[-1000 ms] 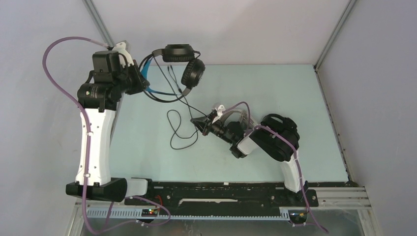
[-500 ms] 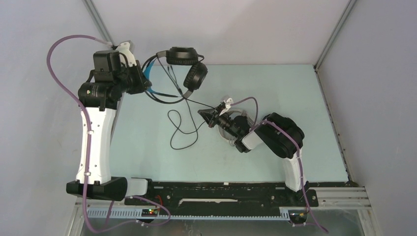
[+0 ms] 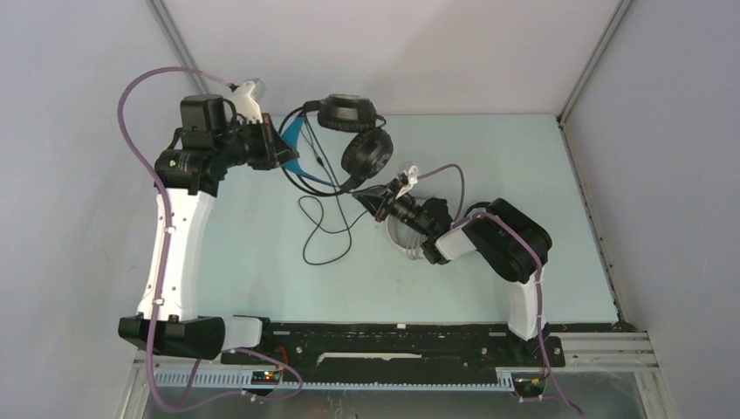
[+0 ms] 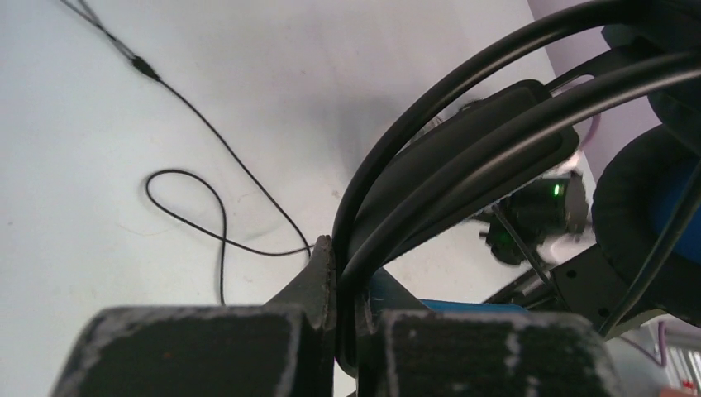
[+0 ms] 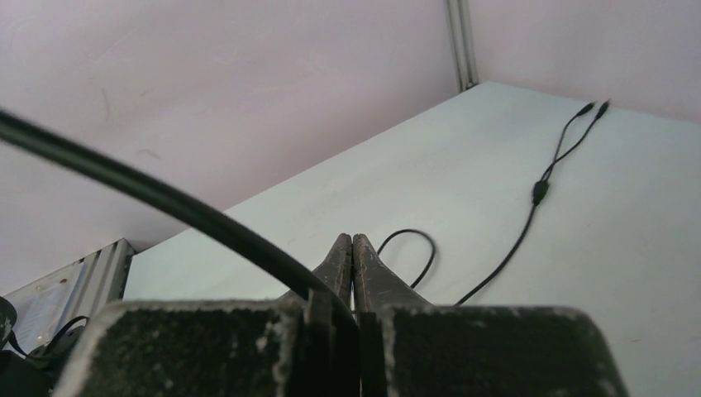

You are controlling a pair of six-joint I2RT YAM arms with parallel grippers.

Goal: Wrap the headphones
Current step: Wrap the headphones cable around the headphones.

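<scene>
We see a pale, mint-tinted table (image 3: pixel 262 288), matte and plain, with walls on its left, far and right sides. What lies directly on it are a round white container, partly under the right arm, and a thin black cable (image 4: pixel 223 265). Left of the table's middle it lies slack in a loose loop that crosses over itself, and one strand rises off the surface on the right. From the right wrist view we make out a small splitter (image 5: pixel 538 192) on the cable, flat on the table. Beyond it the cable forks into two finer strands that end in two plugs (image 5: pixel 588 108), side by side near the table's edge. A black rail (image 3: pixel 393 336) runs along the near edge.
</scene>
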